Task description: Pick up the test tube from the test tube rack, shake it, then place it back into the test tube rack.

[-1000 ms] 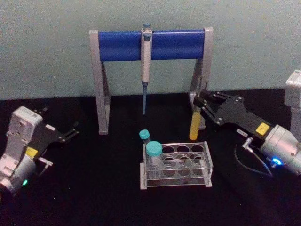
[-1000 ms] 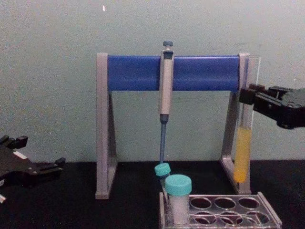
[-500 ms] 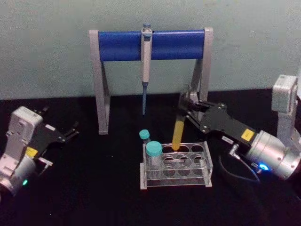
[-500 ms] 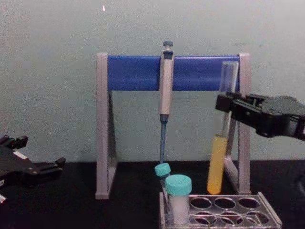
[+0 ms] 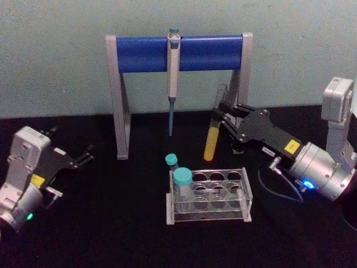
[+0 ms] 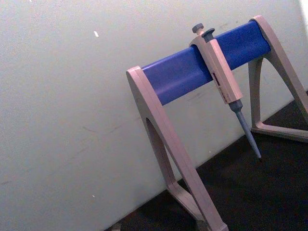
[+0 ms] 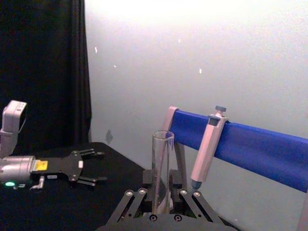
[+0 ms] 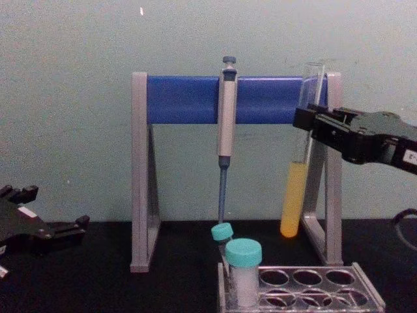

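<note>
Now the right gripper (image 5: 222, 114), clamped on the test tube (image 5: 211, 139), had swung it back up away from the test tube rack (image 5: 246, 195), tilted beyond its far edge: shaking, I'd say, not placing. Left gripper (image 5: 85, 157) idled left, fingers spread.

1. One glass test tube (image 5: 211, 139) with yellow liquid inside.
2. Two teal-capped tubes: one wide tube (image 5: 182, 180) and one small tube (image 5: 171, 161).
3. One clear test tube rack (image 5: 212, 215).
4. One grey-and-blue pipette stand (image 5: 145, 54).
5. One pipette (image 5: 173, 67).
6. Two pincers: left pincer (image 5: 86, 155) and right pincer (image 5: 218, 116).
</note>
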You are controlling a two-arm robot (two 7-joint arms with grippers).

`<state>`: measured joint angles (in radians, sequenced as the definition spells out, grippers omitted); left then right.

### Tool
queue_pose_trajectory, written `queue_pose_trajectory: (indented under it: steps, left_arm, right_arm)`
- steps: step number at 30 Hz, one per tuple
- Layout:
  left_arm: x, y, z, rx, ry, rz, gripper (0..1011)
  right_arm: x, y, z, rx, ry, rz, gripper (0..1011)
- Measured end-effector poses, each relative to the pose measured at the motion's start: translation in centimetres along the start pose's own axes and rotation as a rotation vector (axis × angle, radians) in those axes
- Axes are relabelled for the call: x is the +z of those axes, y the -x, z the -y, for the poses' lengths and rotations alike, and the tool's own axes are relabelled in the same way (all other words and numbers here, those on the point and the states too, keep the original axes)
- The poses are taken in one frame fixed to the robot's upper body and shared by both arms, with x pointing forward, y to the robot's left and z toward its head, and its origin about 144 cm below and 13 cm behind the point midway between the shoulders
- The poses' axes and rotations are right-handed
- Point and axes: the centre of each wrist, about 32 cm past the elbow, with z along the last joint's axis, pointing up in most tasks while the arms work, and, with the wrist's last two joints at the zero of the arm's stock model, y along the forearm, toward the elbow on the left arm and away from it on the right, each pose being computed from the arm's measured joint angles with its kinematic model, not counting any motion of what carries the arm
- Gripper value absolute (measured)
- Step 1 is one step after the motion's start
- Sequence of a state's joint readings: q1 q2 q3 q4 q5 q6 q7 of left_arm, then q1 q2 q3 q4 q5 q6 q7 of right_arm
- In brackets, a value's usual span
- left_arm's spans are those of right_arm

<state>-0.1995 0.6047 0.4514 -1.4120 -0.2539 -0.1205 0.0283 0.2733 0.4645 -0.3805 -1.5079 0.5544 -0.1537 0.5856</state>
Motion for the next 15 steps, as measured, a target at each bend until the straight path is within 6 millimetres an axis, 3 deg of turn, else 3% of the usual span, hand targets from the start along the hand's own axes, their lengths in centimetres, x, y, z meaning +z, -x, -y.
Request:
queue_pose_trajectory:
  steps: [15]
  left_arm:
    - [0.0,0.0,0.0,0.000,0.000,0.000,1001]
  right_arm:
    - [0.8,-0.2,1.3,-0.038,0.046,0.050,228]
